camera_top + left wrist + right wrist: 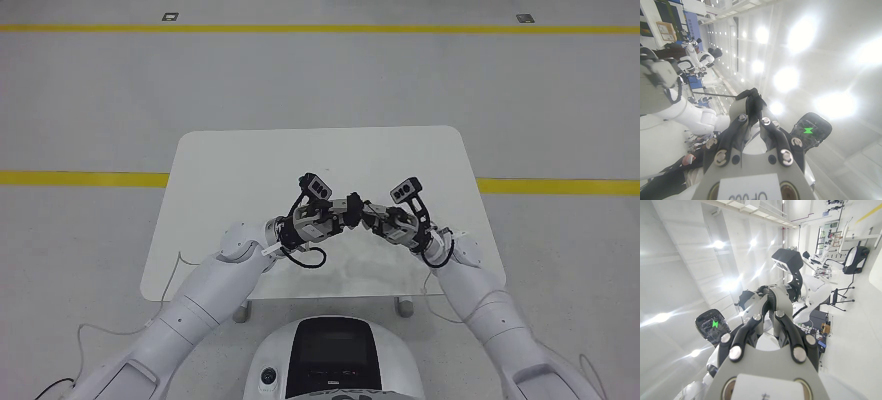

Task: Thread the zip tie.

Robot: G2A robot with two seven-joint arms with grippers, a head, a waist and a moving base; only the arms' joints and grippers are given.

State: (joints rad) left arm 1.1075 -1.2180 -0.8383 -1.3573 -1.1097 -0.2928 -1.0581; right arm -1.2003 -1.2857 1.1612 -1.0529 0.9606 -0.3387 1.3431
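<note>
Robotics lab hall: yellow floor lines (300,28), other white robots (705,57).

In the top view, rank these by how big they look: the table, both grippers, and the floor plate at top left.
1. Table, largest.
2. Left gripper and right gripper look alike, tied.
3. Floor plate, smallest, though farther from the camera.

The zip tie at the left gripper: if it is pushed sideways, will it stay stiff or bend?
Probably springy, not floppy: the zip tie runs out nearly straight from the left gripper with nothing seen under it. It looks thin, so it is likely light and may flex aside when pushed.
</note>
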